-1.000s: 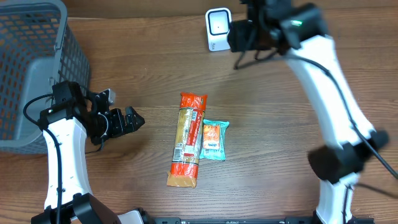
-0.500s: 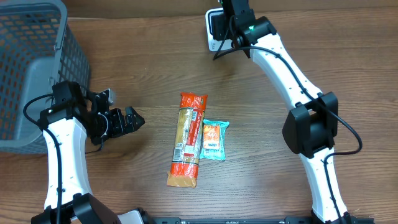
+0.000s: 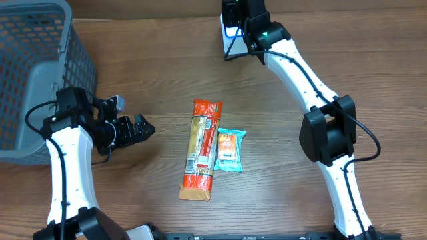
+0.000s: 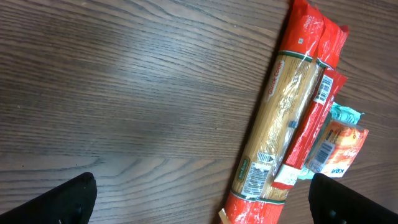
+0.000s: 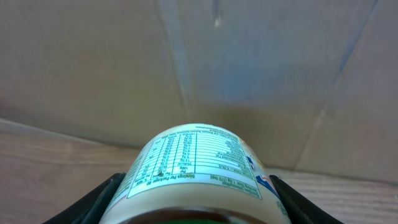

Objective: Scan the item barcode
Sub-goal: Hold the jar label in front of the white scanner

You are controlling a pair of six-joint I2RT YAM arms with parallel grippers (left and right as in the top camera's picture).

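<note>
Right arm point(image 3: 293, 67) is swinging up to the scanner point(image 3: 225, 41) | right gripper point(image 5: 199, 208) is pinching a labelled jar point(image 5: 199, 158) | left gripper point(image 3: 141, 127) is hanging spread wide

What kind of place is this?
Probably a pretend shop checkout: a barcode scanner, a grey basket, and groceries like a pasta packet and the labelled container in the right tool.

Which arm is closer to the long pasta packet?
Left. The left arm is beside the pasta packet, not touching; the right arm is far off at the table's back edge.
</note>
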